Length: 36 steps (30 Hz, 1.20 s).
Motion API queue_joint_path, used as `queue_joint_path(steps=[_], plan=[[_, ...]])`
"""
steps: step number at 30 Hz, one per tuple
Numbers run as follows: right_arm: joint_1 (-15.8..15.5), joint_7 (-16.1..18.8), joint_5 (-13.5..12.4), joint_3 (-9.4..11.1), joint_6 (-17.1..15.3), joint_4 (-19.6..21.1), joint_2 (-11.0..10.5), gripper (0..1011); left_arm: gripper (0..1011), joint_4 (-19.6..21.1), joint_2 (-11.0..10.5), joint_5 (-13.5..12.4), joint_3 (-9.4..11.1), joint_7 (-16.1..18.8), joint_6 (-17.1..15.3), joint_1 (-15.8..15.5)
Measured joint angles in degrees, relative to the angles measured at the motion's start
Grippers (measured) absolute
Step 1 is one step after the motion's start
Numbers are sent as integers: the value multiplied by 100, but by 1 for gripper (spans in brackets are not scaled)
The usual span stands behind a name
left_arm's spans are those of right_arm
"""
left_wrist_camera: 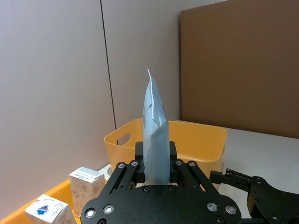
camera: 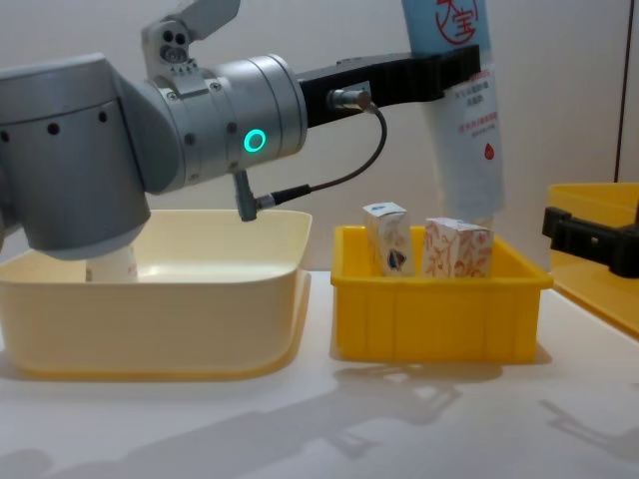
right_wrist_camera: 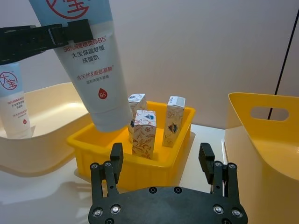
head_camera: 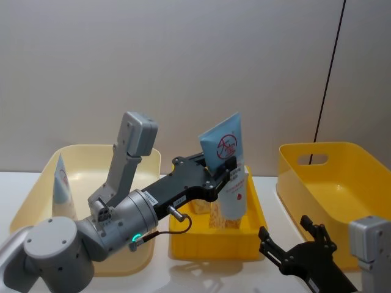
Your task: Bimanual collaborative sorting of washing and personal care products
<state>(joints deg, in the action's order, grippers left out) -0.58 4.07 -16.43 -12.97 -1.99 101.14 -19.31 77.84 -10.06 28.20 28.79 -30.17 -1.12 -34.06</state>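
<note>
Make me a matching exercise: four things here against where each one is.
1. higher light-blue-and-white squeeze tube
2. lower squeeze tube
3. white carton with orange pattern
4. right gripper

A. standing in the small yellow plastic tray
B. open, low in front of that tray
C. in the cream plastic bin
D. held in the left gripper

Pairs: 1-D, 2-C, 3-A, 4-B

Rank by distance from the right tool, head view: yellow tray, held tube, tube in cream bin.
1. Yellow tray, just left of the right tool.
2. Held tube, above the tray in the left tool.
3. Second tube, in the cream bin, far left.
</note>
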Motion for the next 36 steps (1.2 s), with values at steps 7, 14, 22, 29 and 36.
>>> queue_joint_path(steps=[7, 14, 22, 29, 36], plan=[[172, 192, -5, -55, -56, -76, -23, 1007, 257, -12, 0, -13, 26, 15, 0, -18], [506, 535, -41, -172, -151, -257, -47, 1007, 257, -18, -1, -20, 40, 23, 0, -26], [984, 955, -50, -354, -220, -571, -21, 1007, 257, -23, 0, -25, 48, 28, 0, -31], [1315, 1088, 50, -486, -233, -818, 77, 1007, 257, -23, -1, -29, 52, 32, 0, -35], [1587, 1061, 221, -581, -237, -1050, 234, 1007, 257, -23, -1, -29, 55, 32, 0, -36]])
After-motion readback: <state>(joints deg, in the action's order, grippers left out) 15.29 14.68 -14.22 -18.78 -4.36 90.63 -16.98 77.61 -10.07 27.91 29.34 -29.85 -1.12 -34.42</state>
